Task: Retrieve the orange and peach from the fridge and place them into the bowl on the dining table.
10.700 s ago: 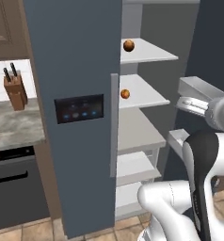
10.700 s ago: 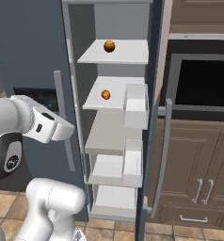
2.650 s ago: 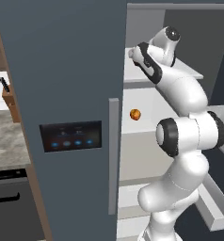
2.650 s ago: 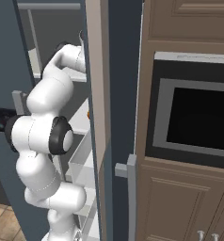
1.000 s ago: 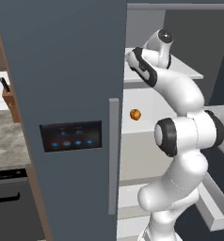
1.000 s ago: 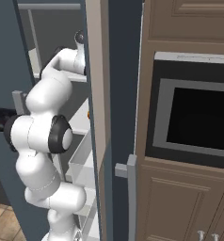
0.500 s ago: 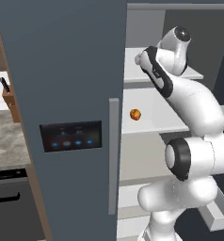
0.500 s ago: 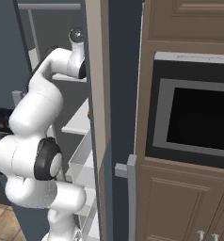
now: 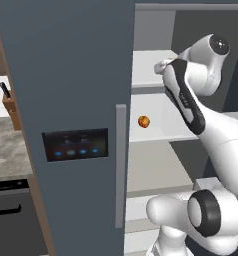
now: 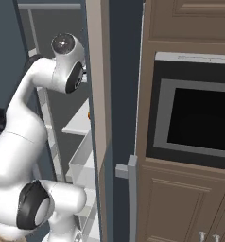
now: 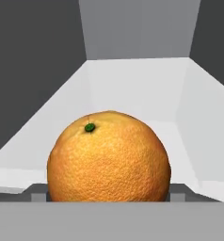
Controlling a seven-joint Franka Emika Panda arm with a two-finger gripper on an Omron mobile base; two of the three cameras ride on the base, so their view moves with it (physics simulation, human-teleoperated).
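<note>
White arm (image 10: 24, 118) reaches into the open fridge (image 10: 98, 94) beside a wall oven (image 10: 197, 113).

over the last seconds the white arm (image 9: 191, 100) has drawn back from the upper shelf (image 9: 151, 67) of the fridge (image 9: 66, 75): its wrist, which sat deep over the shelf's back edge, now stands nearer the front edge and further right. since ten seconds ago the base has driven in close, so the fridge looms larger. the orange (image 11: 109, 157) seen on that shelf then now sits close before the hand camera.
</note>
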